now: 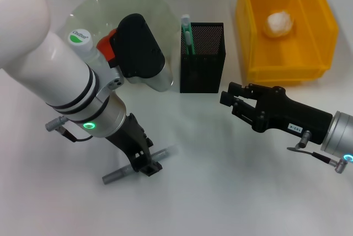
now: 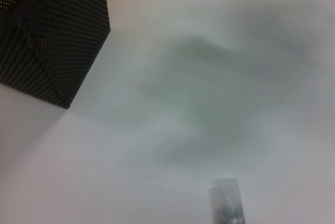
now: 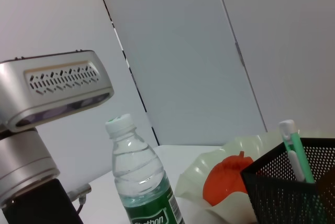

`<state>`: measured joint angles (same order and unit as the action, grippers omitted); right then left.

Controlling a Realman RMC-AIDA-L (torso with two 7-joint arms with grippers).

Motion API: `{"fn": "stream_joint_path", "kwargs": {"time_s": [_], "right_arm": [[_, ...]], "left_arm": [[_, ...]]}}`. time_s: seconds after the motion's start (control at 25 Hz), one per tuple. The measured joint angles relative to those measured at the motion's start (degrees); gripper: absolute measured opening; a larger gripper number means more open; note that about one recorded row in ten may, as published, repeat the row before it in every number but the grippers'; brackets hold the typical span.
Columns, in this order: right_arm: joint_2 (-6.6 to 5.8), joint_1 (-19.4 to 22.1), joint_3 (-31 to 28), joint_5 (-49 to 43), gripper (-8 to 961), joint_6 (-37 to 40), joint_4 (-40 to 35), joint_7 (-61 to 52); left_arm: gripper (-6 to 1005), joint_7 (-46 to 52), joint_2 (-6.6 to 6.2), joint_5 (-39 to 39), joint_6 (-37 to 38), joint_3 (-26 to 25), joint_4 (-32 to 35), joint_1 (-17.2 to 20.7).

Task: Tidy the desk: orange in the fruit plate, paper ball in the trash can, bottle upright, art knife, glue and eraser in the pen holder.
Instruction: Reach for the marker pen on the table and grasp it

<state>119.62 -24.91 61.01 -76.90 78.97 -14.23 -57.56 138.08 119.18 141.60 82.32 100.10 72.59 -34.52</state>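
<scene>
The art knife (image 1: 135, 167), a grey stick-like tool, lies on the white table (image 1: 220, 192) under the left gripper (image 1: 144, 161), whose fingers stand around it; I cannot tell if they already clench it. The table surface is plain, matte and pale. The pen holder (image 1: 202, 59) stands in the middle and has a green and white pen (image 1: 187, 35) inside. The orange (image 1: 106, 47) rests in the fruit plate (image 1: 110, 7), and the bottle (image 1: 83, 46) stands upright beside it. The paper ball (image 1: 280, 23) lies in the trash can (image 1: 259, 54). The right gripper (image 1: 231, 99) hovers over the table near the pen holder, fingers partly closed and empty. Behind the table, grey wall panels (image 3: 209, 51) with dark seams.
</scene>
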Motion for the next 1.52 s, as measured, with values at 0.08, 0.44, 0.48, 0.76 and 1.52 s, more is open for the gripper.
{"fn": "stream_joint_path", "kwargs": {"time_s": [0.08,0.44,0.48,0.76,1.52], "right_arm": [[0.00,-0.02,-0.01,0.00,306,-0.04,0.00,0.00],[0.00,-0.33,-0.02,0.00,306,-0.75,0.04,0.00],[0.00,-0.40,-0.02,0.00,306,-0.76,0.07,0.00],[0.00,-0.66,-0.02,0.00,306,-0.84,0.25,0.00],[0.00,-1.03,-0.02,0.00,306,-1.41,0.26,0.00]], "left_arm": [[537,0.02,0.00,0.00,0.05,0.42,0.00,-0.08],[537,0.11,0.00,1.19,-0.39,2.15,-0.60,-0.36],[537,0.11,0.00,1.20,-0.39,2.15,-0.67,-0.40],[501,-0.23,0.00,1.23,-0.41,2.12,-1.44,-0.70],[271,-0.53,0.00,1.32,-1.45,2.10,-3.75,-1.89]]}}
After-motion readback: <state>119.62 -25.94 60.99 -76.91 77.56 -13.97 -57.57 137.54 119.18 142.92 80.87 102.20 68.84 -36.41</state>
